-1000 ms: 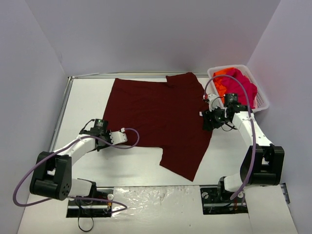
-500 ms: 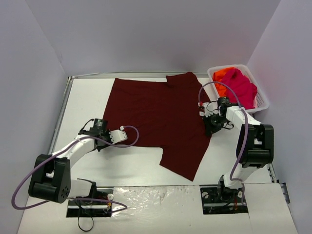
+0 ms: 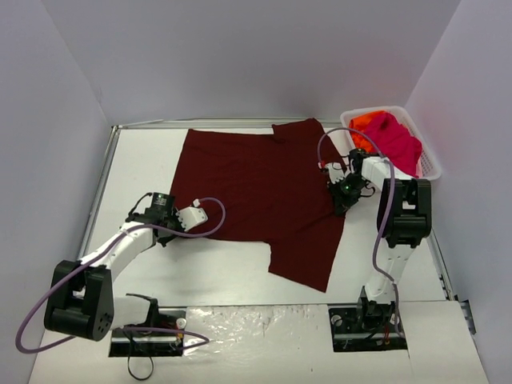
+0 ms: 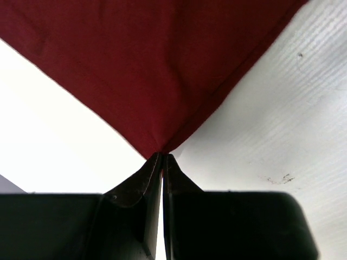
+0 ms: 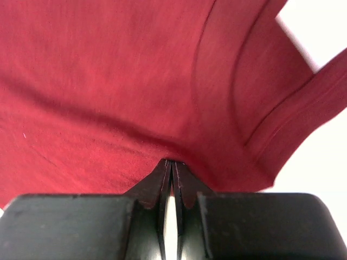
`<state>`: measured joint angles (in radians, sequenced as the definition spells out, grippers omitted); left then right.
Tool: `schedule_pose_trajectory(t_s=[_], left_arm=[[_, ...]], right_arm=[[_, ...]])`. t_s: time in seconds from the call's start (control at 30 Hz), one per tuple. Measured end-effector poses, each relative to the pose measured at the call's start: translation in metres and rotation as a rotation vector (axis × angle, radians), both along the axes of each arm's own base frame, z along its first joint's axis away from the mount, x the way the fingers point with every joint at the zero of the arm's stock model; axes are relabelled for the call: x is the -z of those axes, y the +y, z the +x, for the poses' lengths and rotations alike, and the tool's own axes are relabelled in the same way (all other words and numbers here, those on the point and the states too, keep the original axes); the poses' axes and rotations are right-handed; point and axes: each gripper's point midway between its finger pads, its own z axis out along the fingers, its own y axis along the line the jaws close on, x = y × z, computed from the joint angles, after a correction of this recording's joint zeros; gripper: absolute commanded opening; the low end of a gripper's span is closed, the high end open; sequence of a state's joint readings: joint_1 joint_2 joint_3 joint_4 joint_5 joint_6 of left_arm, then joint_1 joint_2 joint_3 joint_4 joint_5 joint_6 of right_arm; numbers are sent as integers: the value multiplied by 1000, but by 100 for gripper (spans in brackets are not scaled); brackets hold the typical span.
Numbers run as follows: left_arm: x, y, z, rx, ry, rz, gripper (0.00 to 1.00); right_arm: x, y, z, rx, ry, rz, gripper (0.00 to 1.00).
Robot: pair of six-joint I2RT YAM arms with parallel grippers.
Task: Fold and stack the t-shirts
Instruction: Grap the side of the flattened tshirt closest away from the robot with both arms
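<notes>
Maroon t-shirt (image 3: 256, 188) spread over far half of the table (image 3: 144, 164), near-left hem corner pinched tight by the left gripper (image 4: 162, 157), right edge pinched by the right gripper (image 5: 172, 162). Could slip from either thin pinch, or bunch crookedly, if lifted unevenly.

Table (image 3: 216, 272) lies open before the maroon t-shirt (image 3: 256, 184); basket (image 3: 434, 170) stands near right claw (image 3: 339, 202)

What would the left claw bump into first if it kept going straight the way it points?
The maroon shirt. The left claw is shut on one corner of it, and the rest of the cloth spreads out straight ahead, so it would push into that. How flat the cloth lies there is hard to judge.
</notes>
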<state>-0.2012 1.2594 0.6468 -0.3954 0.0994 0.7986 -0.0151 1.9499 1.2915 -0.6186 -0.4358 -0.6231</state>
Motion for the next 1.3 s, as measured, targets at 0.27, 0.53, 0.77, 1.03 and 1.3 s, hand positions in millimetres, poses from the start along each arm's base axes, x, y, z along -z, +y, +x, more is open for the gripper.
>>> schedule_pose_trajectory(t_s=[0.27, 0.53, 0.77, 1.03, 1.3], left_arm=[[-18, 2, 13, -78, -54, -15, 2], [-44, 1, 36, -153, -124, -40, 3], [-50, -3, 56, -195, -121, -55, 2], [-57, -9, 72, -233, -132, -81, 2], [-57, -12, 75, -273, -132, -119, 2]], right_arm=[[-1, 6, 79, 0, -42, -1, 0], [-4, 38, 141, -41, -156, 28, 0], [-7, 42, 109, -86, -140, 29, 0], [-97, 37, 43, -185, -256, 25, 46], [-113, 33, -43, -394, -315, -112, 40]])
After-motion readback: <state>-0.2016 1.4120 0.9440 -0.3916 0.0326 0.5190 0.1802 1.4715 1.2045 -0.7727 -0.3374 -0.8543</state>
